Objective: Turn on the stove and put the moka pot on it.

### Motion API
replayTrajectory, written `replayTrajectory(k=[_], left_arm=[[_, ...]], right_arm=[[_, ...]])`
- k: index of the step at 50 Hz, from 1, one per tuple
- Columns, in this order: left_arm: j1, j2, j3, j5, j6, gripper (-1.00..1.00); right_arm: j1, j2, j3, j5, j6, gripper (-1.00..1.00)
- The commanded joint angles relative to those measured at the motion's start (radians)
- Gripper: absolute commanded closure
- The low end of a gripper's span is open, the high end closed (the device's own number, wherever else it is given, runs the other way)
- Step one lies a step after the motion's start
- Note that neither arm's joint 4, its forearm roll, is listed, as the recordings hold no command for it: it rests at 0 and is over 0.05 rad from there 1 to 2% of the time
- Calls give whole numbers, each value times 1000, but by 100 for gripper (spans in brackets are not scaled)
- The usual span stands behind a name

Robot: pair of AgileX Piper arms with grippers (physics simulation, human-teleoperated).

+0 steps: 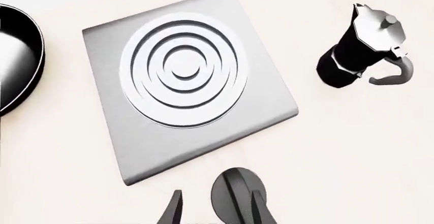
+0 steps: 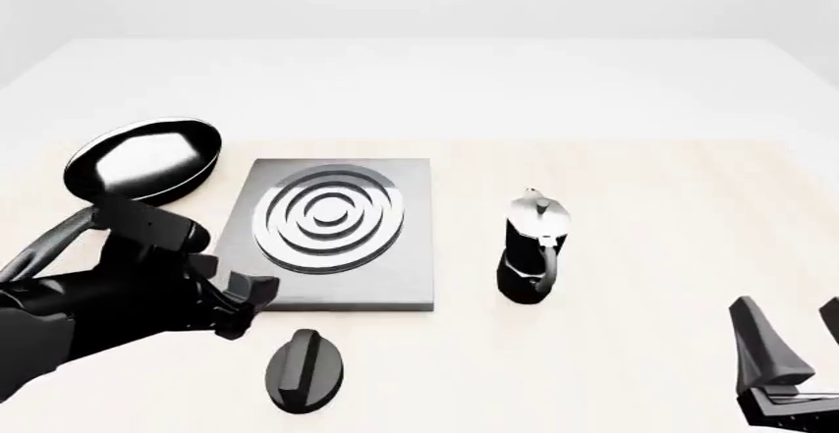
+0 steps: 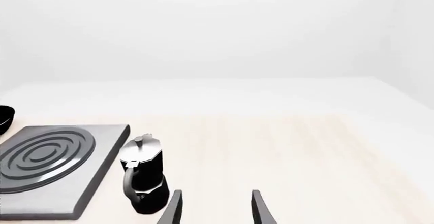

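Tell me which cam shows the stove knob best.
Front view: the whole black knob shows, lying on the table in front of the stove, right of the left gripper. In the left wrist view the knob is partly hidden behind a finger and cut off by the frame edge. The right wrist view misses it.

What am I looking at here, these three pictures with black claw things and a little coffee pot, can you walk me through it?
These are simulator renders of two robot arms at a pale table. The front view looks down from behind the arms; the other two come from cameras just behind each gripper. The left gripper hangs open above the black round knob, holding nothing. The right gripper is open and empty too, near the front right edge. On the table lie the stove, a grey slab with ring burner, the moka pot standing upright to its right, apart from it, and a black frying pan at the back left.
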Motion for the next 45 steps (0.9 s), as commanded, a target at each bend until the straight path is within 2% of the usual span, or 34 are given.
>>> replayTrajectory(k=[1, 12, 27, 28, 45], left_arm=[[-39, 58, 28, -39, -51, -100], [-74, 95, 24, -50, -109, -100], [-88, 138, 33, -92, -150, -100], [-98, 150, 33, -94, -171, -100], [-128, 228, 57, -173, -210, -100]], right_arm=[[-3, -21, 0, 11, 15, -100], [-5, -41, 0, 25, 22, -100], [-5, -28, 0, 15, 28, -100], [-5, -25, 0, 13, 28, -100], [-2, -3, 0, -2, 34, -100]])
